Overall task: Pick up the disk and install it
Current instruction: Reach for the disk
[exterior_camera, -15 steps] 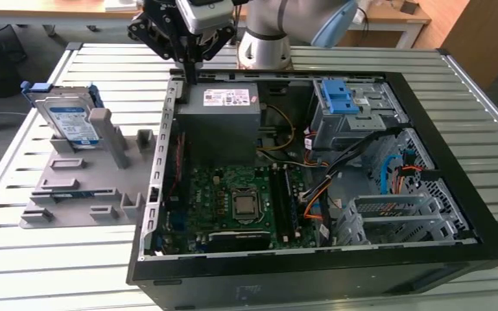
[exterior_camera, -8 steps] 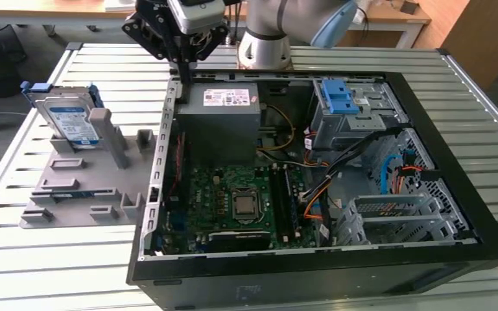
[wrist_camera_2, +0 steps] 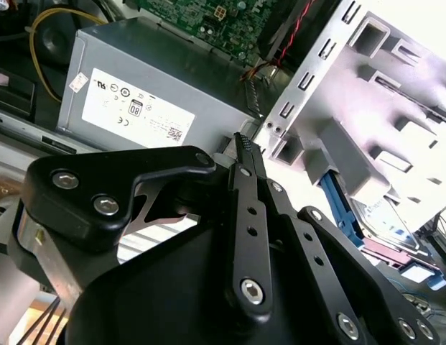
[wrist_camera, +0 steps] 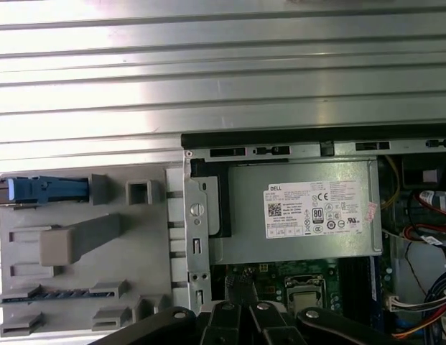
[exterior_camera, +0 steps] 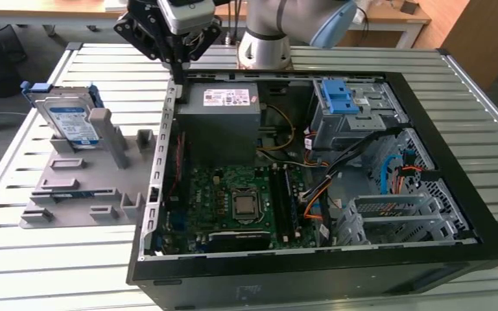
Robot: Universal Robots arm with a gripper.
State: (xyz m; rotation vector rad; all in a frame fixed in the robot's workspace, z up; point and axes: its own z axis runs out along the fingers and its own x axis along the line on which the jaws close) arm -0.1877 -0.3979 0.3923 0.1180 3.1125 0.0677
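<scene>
Disk not yet picked. Exterior view: stands on edge in grey holder, just outside PC case on the exterior view's left. Gripper hangs over case's rim by PSU, clenched on nothing. Judged: pick + install both left to do. Under case and holder: slatted metal table; wood desks beyond case.
Second wrist view: gripper tips together, empty; disk in holder, outside case.
First wrist view: disk edge-on outside case, PSU inside, gripper above case.

The disk stands upright in the grey holder, apart from the gripper over the case.
</scene>
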